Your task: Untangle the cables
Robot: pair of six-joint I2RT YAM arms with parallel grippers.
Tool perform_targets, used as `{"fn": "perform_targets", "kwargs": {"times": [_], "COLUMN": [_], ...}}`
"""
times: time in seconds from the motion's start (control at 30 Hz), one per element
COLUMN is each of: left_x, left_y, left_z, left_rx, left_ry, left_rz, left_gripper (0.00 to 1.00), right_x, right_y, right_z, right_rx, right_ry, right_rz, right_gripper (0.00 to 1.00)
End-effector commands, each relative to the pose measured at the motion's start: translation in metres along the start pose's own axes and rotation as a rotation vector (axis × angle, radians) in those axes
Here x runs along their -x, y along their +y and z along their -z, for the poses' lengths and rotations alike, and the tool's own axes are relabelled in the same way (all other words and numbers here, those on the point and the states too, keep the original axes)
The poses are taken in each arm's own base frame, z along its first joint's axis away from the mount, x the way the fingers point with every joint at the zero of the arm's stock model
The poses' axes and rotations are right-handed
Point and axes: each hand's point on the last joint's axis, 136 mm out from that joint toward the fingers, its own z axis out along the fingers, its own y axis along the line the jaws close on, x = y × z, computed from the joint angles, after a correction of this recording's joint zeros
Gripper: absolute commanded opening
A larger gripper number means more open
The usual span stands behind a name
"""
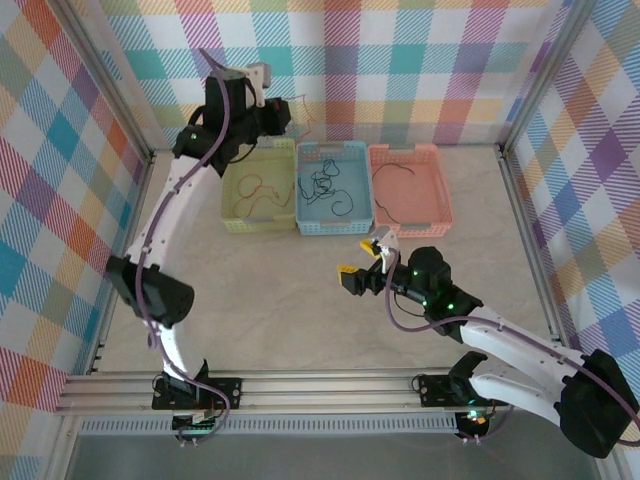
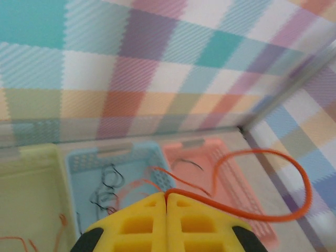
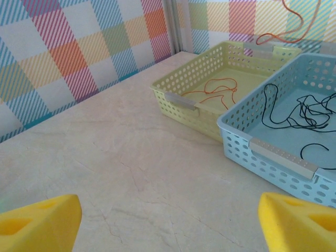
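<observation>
**Holding an orange cable above the baskets**

The left pincer [image 2: 166, 197] is pressed together on an orange cable [image 2: 268, 152], which loops out ahead and to its right. Below it lie the black cables [image 2: 105, 191] in the blue basket [image 2: 86, 160]. The right pincer [image 3: 170, 220] stands wide apart, well above the table [image 3: 131, 168], with the green basket [image 3: 181, 100] ahead of it.

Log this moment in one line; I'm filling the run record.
left end effector: shut on orange cable, held aloft | right end effector: open, over table | black cables: in blue basket
</observation>
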Motion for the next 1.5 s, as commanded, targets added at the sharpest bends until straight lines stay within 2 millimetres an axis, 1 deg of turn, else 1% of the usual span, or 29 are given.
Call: {"fn": "perform_targets", "kwargs": {"times": [0.0, 0.13, 0.2, 0.27, 0.4, 0.57, 0.67, 0.73, 0.8, 0.9, 1.03, 1.2, 1.23, 1.33, 1.37, 1.47], "left_x": [-0.002, 0.006, 0.008, 0.004, -0.008, -0.024, -0.028, -0.023, -0.008, 0.021, 0.054, 0.078, 0.081, 0.085, 0.083, 0.067], "left_y": [0.049, 0.084, 0.098, 0.109, 0.127, 0.142, 0.159, 0.168, 0.164, 0.139, 0.117, 0.096, 0.091, 0.089, 0.089, 0.100], "left_z": [-0.014, -0.026, -0.030, -0.034, -0.044, -0.054, -0.052, -0.046, -0.037, -0.020, 0.008, 0.032, 0.035, 0.040, 0.037, 0.020], "left_rx": [0.140, 0.204, 0.226, 0.247, 0.277, 0.313, 0.380, 0.405, 0.381, 0.301, 0.267, 0.220, 0.207, 0.201, 0.197, 0.217], "left_ry": [0.042, 0.026, 0.020, 0.027, 0.052, 0.074, 0.070, 0.050, 0.018, -0.034, -0.101, -0.162, -0.171, -0.185, -0.176, -0.126], "left_rz": [0.025, 0.061, 0.076, 0.088, 0.110, 0.118, 0.144, 0.169, 0.178, 0.151, 0.135, 0.133, 0.130, 0.132, 0.131, 0.143], "left_gripper": [0.00, 0.00, 0.00, 0.00, 0.00, 0.00, 0.00, 0.00, 0.00, 0.00, 0.00, 0.00, 0.00, 0.00, 0.00, 0.00], "right_x": [0.013, 0.015, 0.014, 0.014, 0.014, 0.014, 0.014, 0.015, 0.015, 0.013, 0.013, 0.013, 0.013, 0.013, 0.013, 0.014], "right_y": [-0.004, -0.004, -0.004, -0.007, -0.006, -0.006, -0.006, -0.007, -0.007, -0.007, -0.009, -0.009, -0.009, -0.008, -0.008, -0.007], "right_z": [-0.001, 0.000, 0.000, 0.000, 0.000, 0.001, 0.002, 0.003, 0.002, 0.001, 0.001, 0.000, 0.000, 0.001, 0.001, 0.001], "right_rx": [-0.021, -0.020, -0.025, -0.036, -0.035, -0.033, -0.037, -0.041, -0.041, -0.040, -0.046, -0.046, -0.046, -0.043, -0.043, -0.037], "right_ry": [-0.041, -0.047, -0.045, -0.043, -0.044, -0.044, -0.045, -0.047, -0.048, -0.040, -0.040, -0.038, -0.040, -0.039, -0.040, -0.041], "right_rz": [0.018, 0.021, 0.027, 0.027, 0.028, 0.026, 0.027, 0.028, 0.027, 0.028, 0.028, 0.028, 0.027, 0.026, 0.026, 0.025], "right_gripper": [0.87, 0.87, 0.87, 0.87, 0.87, 0.87, 0.87, 0.87, 0.87, 0.87, 0.87, 0.87, 0.87, 0.87, 0.87, 0.87]}}
